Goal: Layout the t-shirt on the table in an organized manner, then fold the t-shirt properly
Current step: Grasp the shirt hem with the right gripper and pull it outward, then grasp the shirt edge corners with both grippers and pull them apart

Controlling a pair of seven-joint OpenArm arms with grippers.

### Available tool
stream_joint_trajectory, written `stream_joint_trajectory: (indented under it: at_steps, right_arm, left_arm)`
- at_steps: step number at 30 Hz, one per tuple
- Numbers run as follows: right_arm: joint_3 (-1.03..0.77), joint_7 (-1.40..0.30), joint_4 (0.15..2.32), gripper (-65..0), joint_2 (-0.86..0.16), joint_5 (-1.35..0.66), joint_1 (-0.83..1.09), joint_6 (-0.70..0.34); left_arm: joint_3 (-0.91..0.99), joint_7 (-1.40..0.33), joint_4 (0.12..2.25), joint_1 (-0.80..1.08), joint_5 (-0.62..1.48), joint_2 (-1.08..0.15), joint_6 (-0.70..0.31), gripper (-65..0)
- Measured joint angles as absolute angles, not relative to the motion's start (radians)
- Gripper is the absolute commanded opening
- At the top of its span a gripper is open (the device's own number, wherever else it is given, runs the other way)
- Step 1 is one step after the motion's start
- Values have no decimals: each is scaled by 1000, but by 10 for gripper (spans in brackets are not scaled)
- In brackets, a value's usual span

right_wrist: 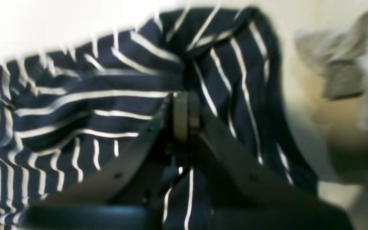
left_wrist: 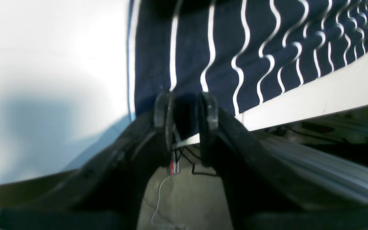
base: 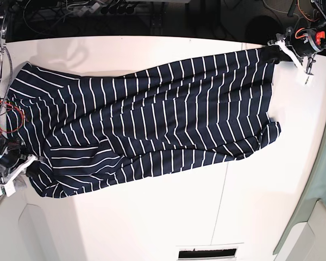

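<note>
Navy striped cloth lay stretched slantwise across the table (base: pixel 152 223), one end at the far corner where my left pincer (left_wrist: pixel 185 107) reached it, the other by the opposite edge where my right pincer (right_wrist: pixel 185 111) had it. I had my pincers at two far-apart points of the shirt because pulling from both ends draws the fabric out long and takes up the slack, which I judged the laying-out step called for. My right pincer was pressed fully together with a bunched fold of shirt rising just past its tips; I took that as a pinch on the cloth. My left pincer stood partly parted at the table's edge, its fingers (left_wrist: pixel 162 108) against the shirt's hem; whether cloth actually sat between them I could not tell, since the gap showed only dark. The shirt was not yet flat: ripples ran through the stripes near my left side, and a doubled-over flap sat near my right. A grey cloth (right_wrist: pixel 347 70) lay beyond the shirt, apart from it.
</note>
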State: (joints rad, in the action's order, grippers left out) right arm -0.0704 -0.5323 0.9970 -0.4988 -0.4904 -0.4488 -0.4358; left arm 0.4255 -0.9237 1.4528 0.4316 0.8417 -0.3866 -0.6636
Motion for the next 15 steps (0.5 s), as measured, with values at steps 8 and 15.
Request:
stream_joint_trajectory:
  at_steps: [8, 15]
  right_arm:
    - [-244, -609, 1010, -650, -621, -647, -368, -544]
    - [-395, -744, 1014, -650, -716, -825, -197, -574]
  left_arm:
    - [426, -938, 1614, 437, 873, -396, -682, -486]
    - [426, -919, 1664, 435, 891, -396, -686, -486]
